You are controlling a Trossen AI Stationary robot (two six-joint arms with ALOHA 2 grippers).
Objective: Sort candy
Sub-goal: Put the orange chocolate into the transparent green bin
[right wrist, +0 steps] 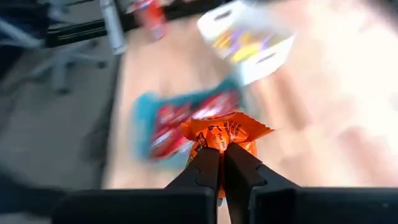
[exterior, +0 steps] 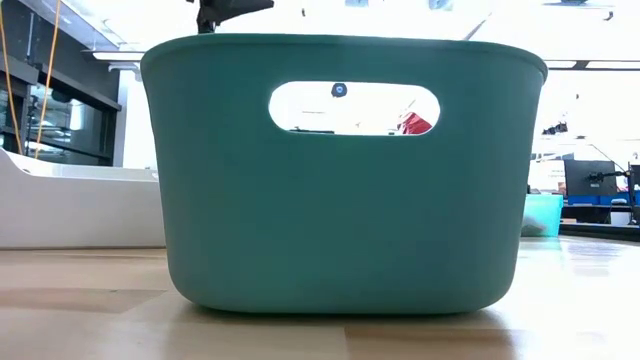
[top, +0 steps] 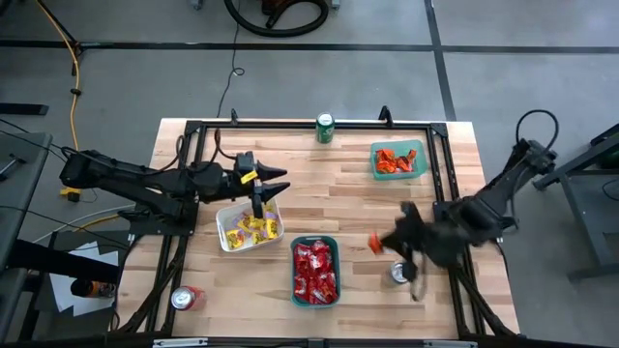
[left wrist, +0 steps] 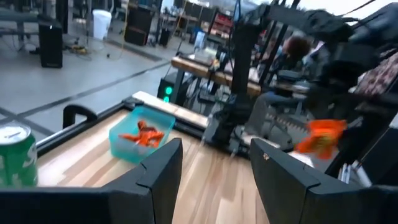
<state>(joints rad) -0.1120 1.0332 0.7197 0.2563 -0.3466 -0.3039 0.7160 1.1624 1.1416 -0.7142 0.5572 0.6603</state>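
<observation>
My right gripper (top: 379, 242) hangs above the table's right part, shut on an orange candy packet (right wrist: 225, 132) that also shows in the high view (top: 374, 243) and the left wrist view (left wrist: 320, 137). My left gripper (top: 276, 184) is held level over the far edge of a white tray (top: 228, 235) of yellow candy (top: 255, 228). It is open, with nothing between its fingers (left wrist: 163, 167). A teal tray (top: 315, 299) at the near middle holds red candy (top: 315, 271). A smaller teal tray (top: 419, 147) at the far right holds orange candy (top: 395, 160). My right gripper pinches one end of the orange packet (right wrist: 221, 144) between its two fingertips (right wrist: 208, 163). The crinkled rest of the packet sticks out beyond the fingertips. It is lifted clear of the table, and the fingers slant downward.
A green can (top: 325, 128) stands at the far edge and a silver can (top: 399, 273) just near of my right gripper. A red can (top: 187, 297) lies at the near left corner. The teal tray's wall (exterior: 340, 190) fills the low view. A black frame (top: 309, 123) rims the table.
</observation>
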